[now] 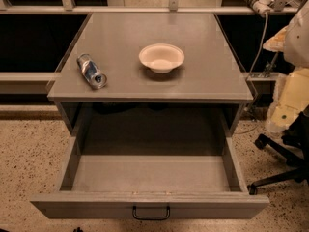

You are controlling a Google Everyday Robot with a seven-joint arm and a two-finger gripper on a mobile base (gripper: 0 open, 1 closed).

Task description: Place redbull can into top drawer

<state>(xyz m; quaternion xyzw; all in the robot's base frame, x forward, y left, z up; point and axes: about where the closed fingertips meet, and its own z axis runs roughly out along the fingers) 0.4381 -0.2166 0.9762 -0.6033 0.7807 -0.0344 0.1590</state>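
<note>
On top of the grey cabinet [203,37], near its front L corner, the redbull can [91,71] lies on its side, not upright. Its long axis runs diagonally, back-L to front-R, w/ the shiny round end facing the front edge; silver and blue show along the body. It rests close to the cabinet's L edge and close to the front lip, touching nothing else. The white bowl [161,58] sits upright at approx. the ctr of the same surface, well apart from the can, to its R. Below the top, the top drawer [217,206] is pulled far out toward the camera, its flat grey front at the bottom of the view w/ a small dark handle [151,212] at mid-width. Both side walls and the grey floor of the drawer are in plain sight, and the can is above and behind it, not inside. The R gripper, pale yellowish, is partly in view at the R edge, its fingers spread wide open. R of the cabinet stands a black office chair base [282,161] on the speckled floor [29,149], w/ a white cable [261,35] hanging down behind.
</note>
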